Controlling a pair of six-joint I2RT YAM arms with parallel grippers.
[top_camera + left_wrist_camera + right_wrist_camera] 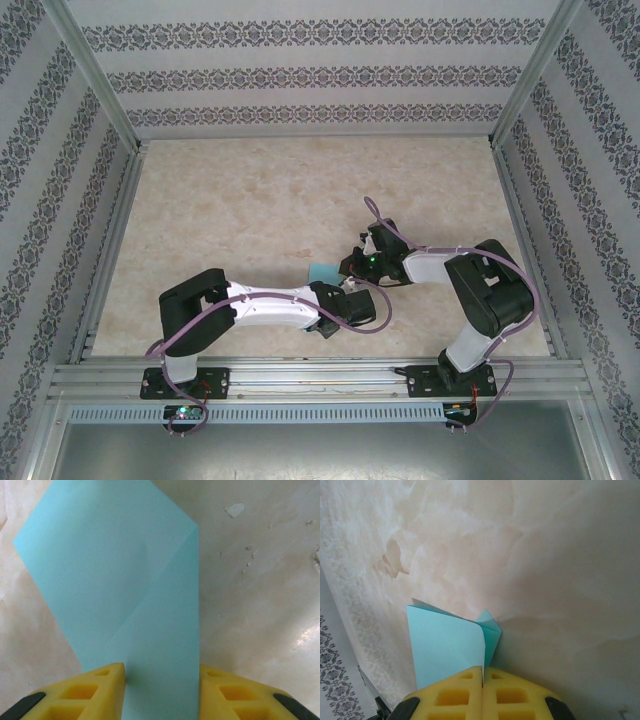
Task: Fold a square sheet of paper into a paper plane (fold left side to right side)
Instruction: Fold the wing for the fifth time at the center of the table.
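Claws of both arms meet near the middle of the beige table (250, 200). Of these, the left claw (161, 672) is spread, and a folded strip of the square sheet of paper (125, 580) lies between its yellow fingers (95, 690). The right claw (482, 672) is pressed together, pinching a raised edge of this turquoise sheet.

Beige marbled tabletop (250, 200), damask-striped walls (320, 70), aluminium frame rails (320, 372)

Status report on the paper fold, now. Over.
Left tool open, straddling the sheet of paper. Right tool shut on the sheet's lifted edge. Sheet partly folded on the table, diagonal crease showing. Nothing blocking.
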